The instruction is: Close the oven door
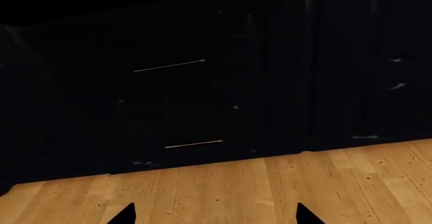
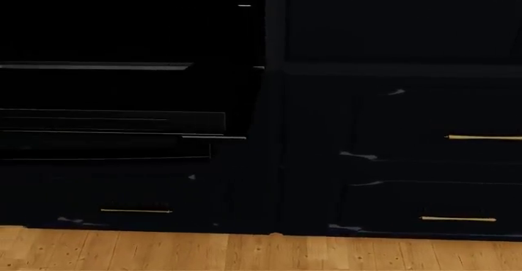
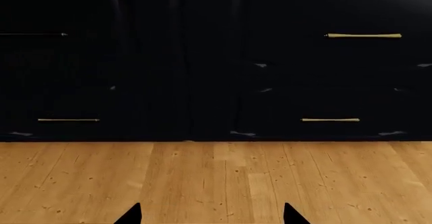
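While both arms hung low over the wood floor (image 3: 216, 178), the oven door (image 2: 114, 121) lay dropped open at ten o'clock in the head view, its long axis horizontal. Neither arm showed there. The left gripper (image 1: 216, 216) and right gripper (image 3: 212, 215) stood spread wide, empty; the left arm probably sat nearer.

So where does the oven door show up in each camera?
Head view: oven door, left side, folded down open, seen nearly edge-on.
Left wrist view: not identifiable, only dark drawer fronts.
Right wrist view: not clearly in it.
Shared landmark: the light wood floor below the cabinets.
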